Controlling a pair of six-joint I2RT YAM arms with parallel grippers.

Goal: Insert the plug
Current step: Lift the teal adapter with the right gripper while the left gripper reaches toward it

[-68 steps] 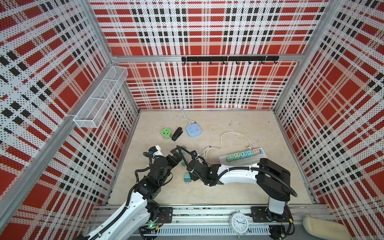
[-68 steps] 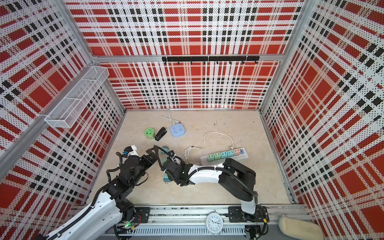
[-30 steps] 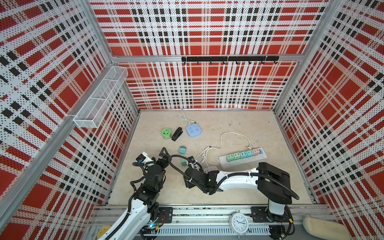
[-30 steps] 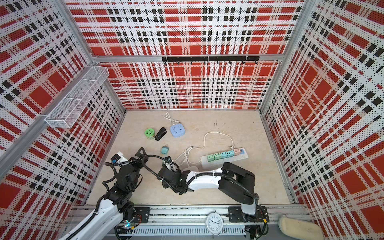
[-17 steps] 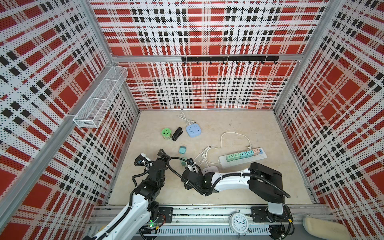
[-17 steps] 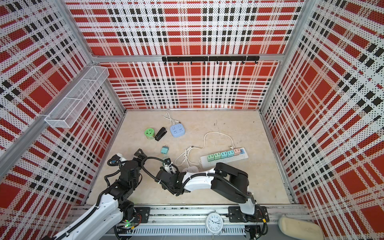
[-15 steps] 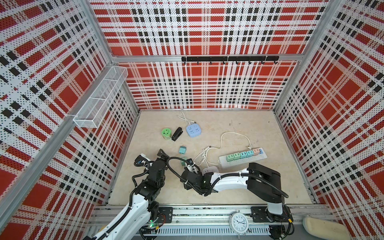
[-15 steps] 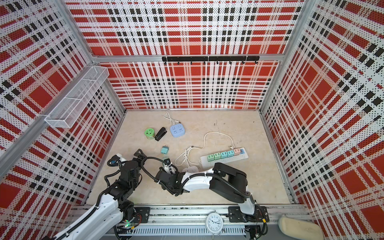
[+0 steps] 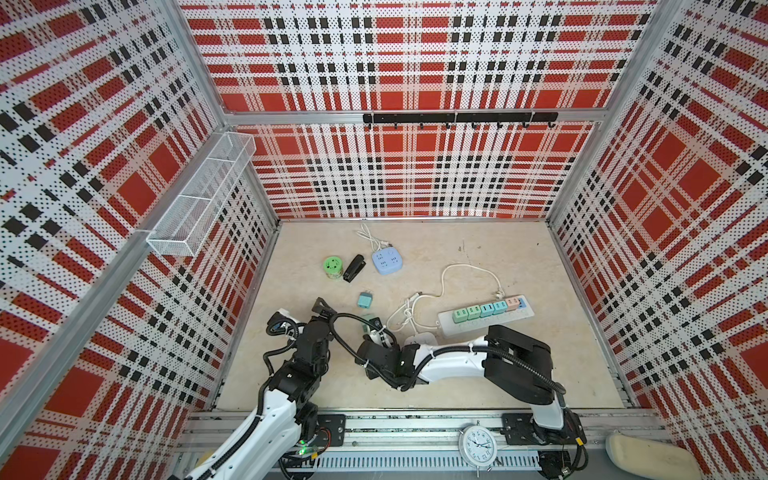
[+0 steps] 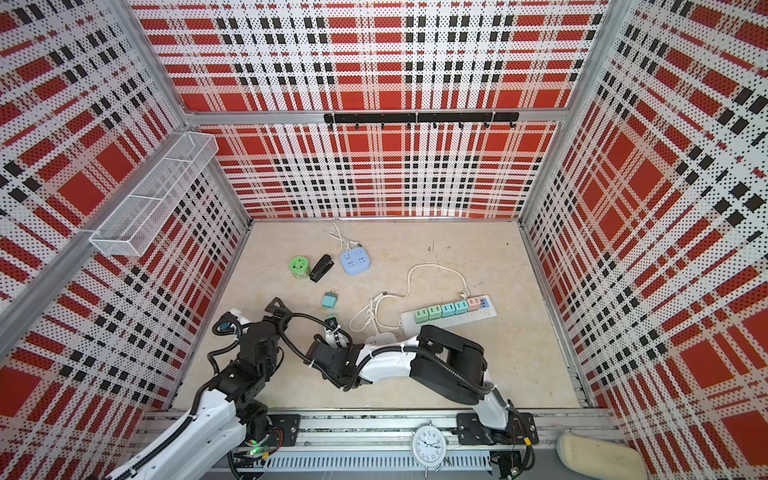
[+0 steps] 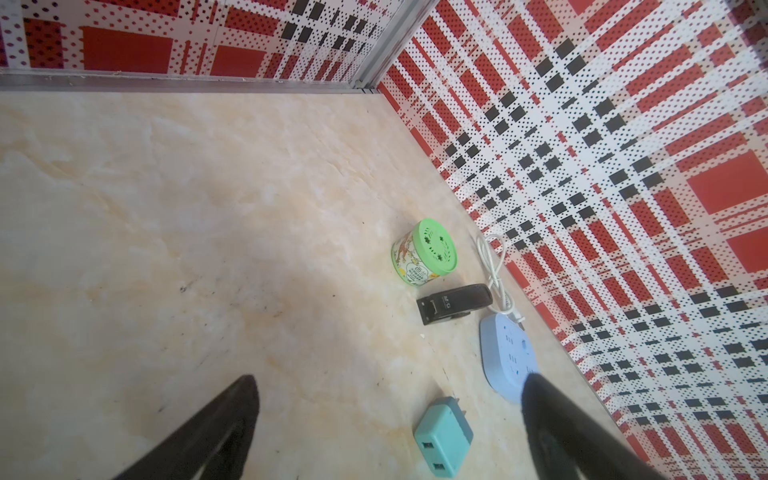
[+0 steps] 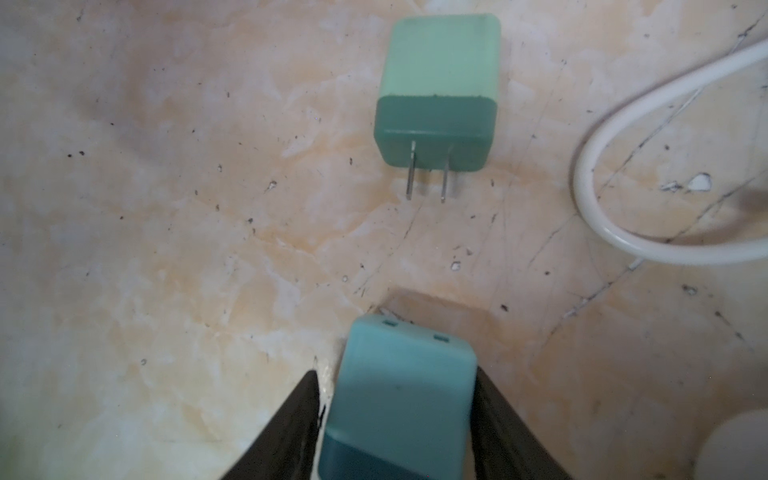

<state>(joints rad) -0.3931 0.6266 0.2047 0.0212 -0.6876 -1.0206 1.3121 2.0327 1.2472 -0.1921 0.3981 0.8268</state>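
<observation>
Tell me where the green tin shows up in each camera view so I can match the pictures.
In a top view: green tin on the table, far left, beside the black stapler.
In a top view: same place, stapler to its right.
Left wrist: near mid-picture, beside the stapler.
Right wrist: not in it.
Shared landmark: the black stapler, missing from the right wrist too.
</observation>
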